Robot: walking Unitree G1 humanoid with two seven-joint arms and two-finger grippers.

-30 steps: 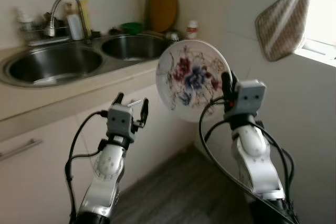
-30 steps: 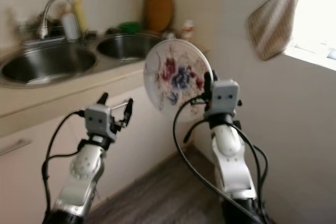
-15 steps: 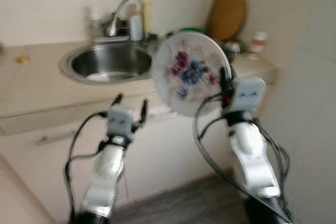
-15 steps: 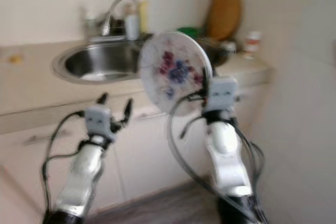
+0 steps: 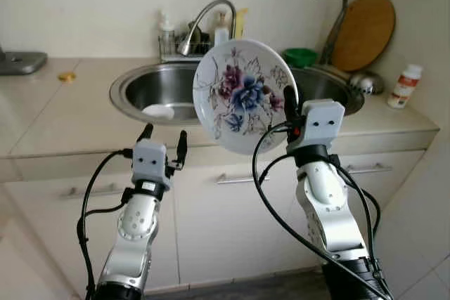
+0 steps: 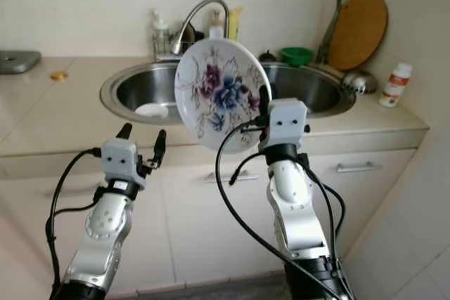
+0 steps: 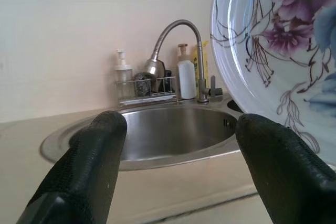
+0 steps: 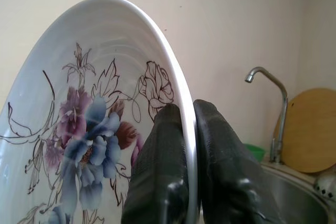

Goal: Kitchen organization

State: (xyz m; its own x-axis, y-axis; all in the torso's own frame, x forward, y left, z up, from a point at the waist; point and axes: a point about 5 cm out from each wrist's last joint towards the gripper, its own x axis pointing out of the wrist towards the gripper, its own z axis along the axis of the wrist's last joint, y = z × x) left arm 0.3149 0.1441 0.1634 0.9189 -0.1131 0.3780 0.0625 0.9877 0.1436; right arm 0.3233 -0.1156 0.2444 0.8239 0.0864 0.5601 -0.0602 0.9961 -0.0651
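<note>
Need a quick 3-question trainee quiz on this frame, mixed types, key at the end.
1. True or false: the right gripper pinches the rim of the white floral plate, holding it upright on edge.
2. Multiple choice: the left gripper is A) shut on a sponge, B) open and holding nothing, C) gripping the curved steel faucet.
3. Fill in: the round wooden cutting board leans against the wall behind the ____ basin of the double steel sink.

Key: 1 true. 2 B. 3 right.
</note>
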